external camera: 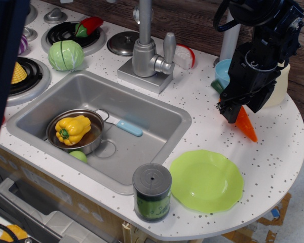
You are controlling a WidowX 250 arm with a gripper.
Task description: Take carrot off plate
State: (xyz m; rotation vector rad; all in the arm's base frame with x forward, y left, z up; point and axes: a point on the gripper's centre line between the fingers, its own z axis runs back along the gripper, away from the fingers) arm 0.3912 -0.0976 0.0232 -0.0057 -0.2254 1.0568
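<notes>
- The counter (278, 152) is white with dark speckles, rounded at the right end, with a steel sink (142, 109) sunk into it left of centre
- The black robot arm (266, 35) comes down from the upper right over the right part of the counter
- The gripper (230, 110) points down and is closed around the thick end of the carrot (244, 124); its dark body covers much of that end
- The plate (206, 180) is lime green, flat and round with a gently wavy rim; it lies near the front edge of the counter with nothing on it
- The carrot is glossy orange and tapers to a point aimed down and to the right; a bit of its dark green stem cap shows at the left of the gripper, just beside the light-blue bowl (222, 72). It is well clear of the plate, behind it toward the back right; whether its tip touches the counter cannot be told
- A can (152, 192) with a grey lid stands just left of the plate, close to its rim
- A small pot (93, 135) in the sink holds a yellow bell pepper (72, 129)
</notes>
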